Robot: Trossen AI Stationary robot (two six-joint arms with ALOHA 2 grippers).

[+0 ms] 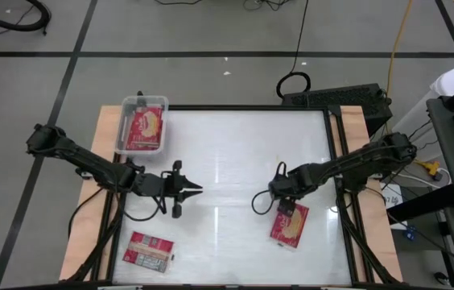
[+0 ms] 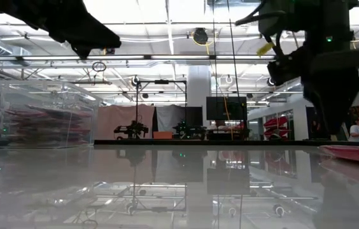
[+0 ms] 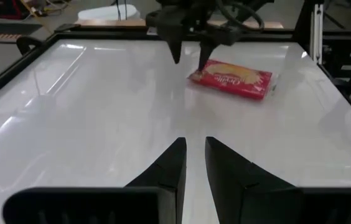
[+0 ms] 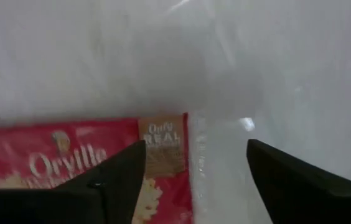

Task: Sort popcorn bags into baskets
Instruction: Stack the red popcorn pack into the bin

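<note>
One red popcorn bag [image 1: 290, 224] lies flat on the table's right half and also shows in the left wrist view [image 3: 234, 79]. My right gripper [image 1: 280, 203] hangs open over the bag's far end [image 4: 163, 143], fingers pointing down, one over the bag and one over bare table; no touch shows. My left gripper [image 1: 197, 190] is shut and hovers left of centre, pointing right. A second bag [image 1: 148, 250] with a pale panel lies at the near left. A third bag [image 1: 145, 129] lies inside the clear bin [image 1: 120, 133] at the far left.
The white tabletop [image 1: 235, 153] lies bare between the two grippers and toward the far edge. Dark rails frame the table's sides [image 1: 338, 153]. In the low view the clear bin [image 2: 46, 121] stands at the left with red packets inside.
</note>
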